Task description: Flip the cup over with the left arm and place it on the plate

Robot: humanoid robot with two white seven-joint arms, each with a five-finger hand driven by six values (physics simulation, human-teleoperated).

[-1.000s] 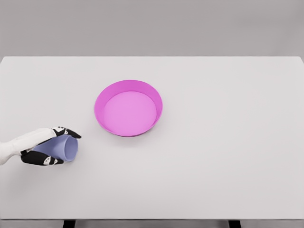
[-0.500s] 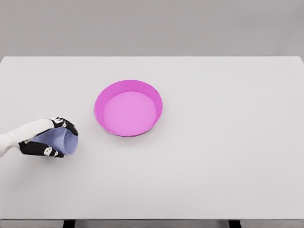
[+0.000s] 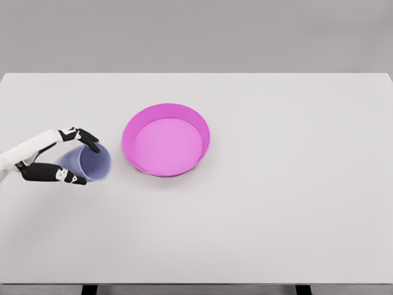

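A pale blue-violet cup [image 3: 88, 163] is held tilted above the white table, its open mouth turned toward the camera and to the right. My left hand [image 3: 78, 158] is shut on the cup, with black fingers [image 3: 85, 139] over its upper side and others under its lower side. The magenta plate [image 3: 199, 130], a shallow dish with a raised rim, sits a little left of the table's middle, to the right of the cup with a small gap between them. My right arm is out of view.
The white table [image 3: 295, 184] spans the whole view, with its front edge near the bottom of the picture. A plain grey wall stands behind it.
My left hand has lifted the cup up and to the right, toward the plate. The cup's mouth now faces the camera more, showing its inside.
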